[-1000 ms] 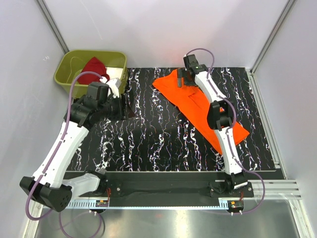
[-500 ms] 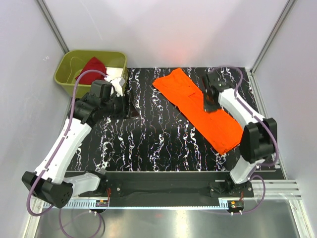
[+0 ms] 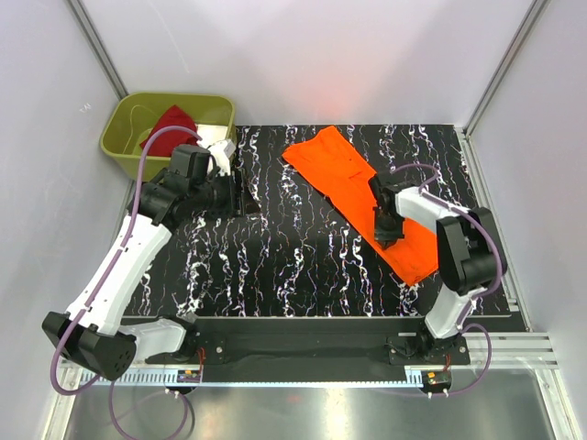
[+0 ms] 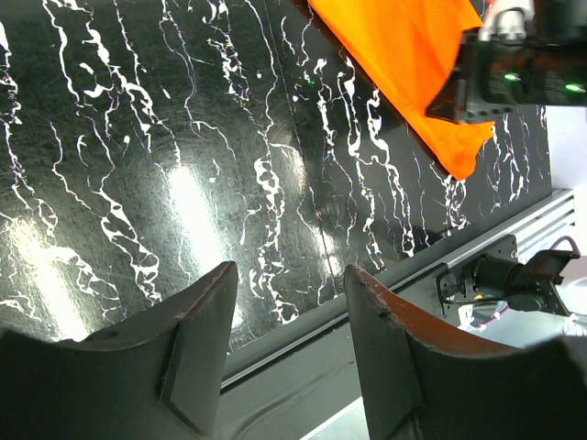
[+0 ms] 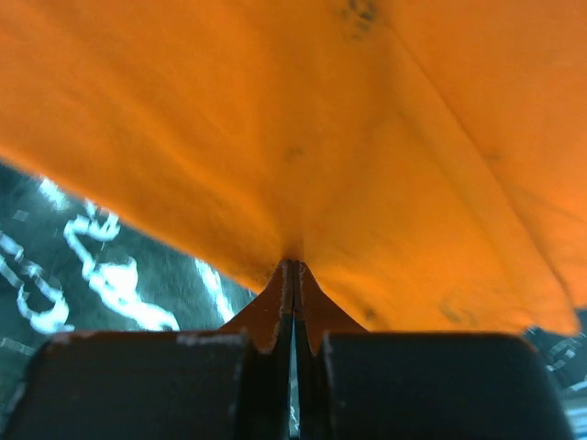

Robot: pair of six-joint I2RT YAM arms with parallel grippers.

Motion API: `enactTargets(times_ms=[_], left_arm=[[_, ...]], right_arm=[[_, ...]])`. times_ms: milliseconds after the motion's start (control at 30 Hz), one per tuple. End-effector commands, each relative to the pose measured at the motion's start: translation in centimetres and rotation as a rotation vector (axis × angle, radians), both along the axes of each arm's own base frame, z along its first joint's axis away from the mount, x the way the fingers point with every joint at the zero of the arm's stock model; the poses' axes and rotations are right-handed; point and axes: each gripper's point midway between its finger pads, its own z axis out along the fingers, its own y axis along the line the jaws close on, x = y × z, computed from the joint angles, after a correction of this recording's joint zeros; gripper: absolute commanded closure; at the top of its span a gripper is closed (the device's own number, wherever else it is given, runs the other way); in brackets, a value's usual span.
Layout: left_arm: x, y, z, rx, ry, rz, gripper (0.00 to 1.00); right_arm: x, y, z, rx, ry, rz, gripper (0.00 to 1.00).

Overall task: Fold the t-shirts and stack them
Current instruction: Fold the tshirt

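1. The orange shirt (image 3: 344,174) lies flat on the right half of the table (image 3: 293,266) as a long band. In the overhead view its long axis runs from about 11 o'clock down to 5 o'clock.
2. The right fingers (image 5: 271,321) are closed and pinch a small peak of orange cloth. They sit on the band's long edge facing 7 o'clock, nearer its 5 o'clock end, and the rest of the shirt spreads from them toward 1 o'clock.
3. Judging from that grip, a fold would likely carry the pinched edge across the short way, toward 1 o'clock, not along the band.
4. The left fingers (image 4: 197,339) are spread apart and hold nothing. They hover over bare table at 9 o'clock of the orange shirt and well apart from it, so the right arm is much the nearer.
5. The dark red shirt (image 3: 171,122) lies crumpled in the bin (image 3: 117,139) at the table's 10 o'clock corner, closer to the left arm.
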Motion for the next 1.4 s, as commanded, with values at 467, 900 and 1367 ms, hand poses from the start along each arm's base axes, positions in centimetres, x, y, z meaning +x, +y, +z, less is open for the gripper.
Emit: enactTargets(times_ms=[467,900,1367], left_arm=[[-1.0,0.6,1.1,0.006,-0.026,0.017,0.45],[-6.1,2.1,-5.2,0.016,0.181,0.068,0.45],[-12.7,-3.4,-16.5,-0.115,0.529,-0.044,0.44]], right_arm=[[-5.4,15.2,-2.2,0.359,0.15,0.05,1.0],[-6.4,30.7,3.7,0.599,0.147,0.28,0.88],[-15.1,14.7,4.3,0.451,0.208,0.123,0.38]])
